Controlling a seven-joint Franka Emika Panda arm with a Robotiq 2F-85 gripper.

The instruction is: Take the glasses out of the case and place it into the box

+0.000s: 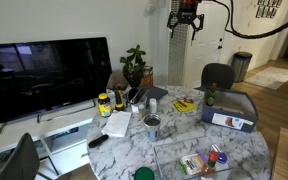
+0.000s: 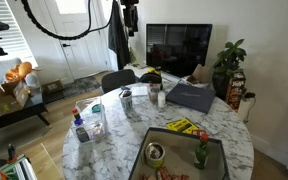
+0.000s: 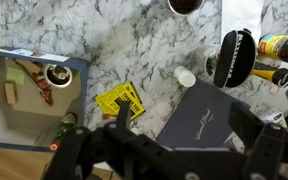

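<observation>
My gripper (image 1: 185, 22) hangs high above the marble table, open and empty; it also shows in an exterior view (image 2: 130, 12). In the wrist view its two fingers (image 3: 184, 125) spread wide over a dark grey folder. The black glasses case (image 3: 234, 58) lies open near the table's edge, also in an exterior view (image 2: 152, 78). I cannot make out the glasses in it. The blue-grey box (image 3: 34, 58) stands at the far side of the table from the case, holding a few small items. It shows in both exterior views (image 1: 229, 121) (image 2: 179, 140).
A dark grey folder (image 3: 204, 120), a yellow packet (image 3: 119, 100) and a small white bottle (image 3: 186, 76) lie between case and box. Bottles (image 3: 279, 48) stand beside the case. A clear bin of colourful items (image 1: 199, 160), a can (image 1: 152, 124), a TV (image 1: 44, 75) and a plant (image 1: 134, 65) are nearby.
</observation>
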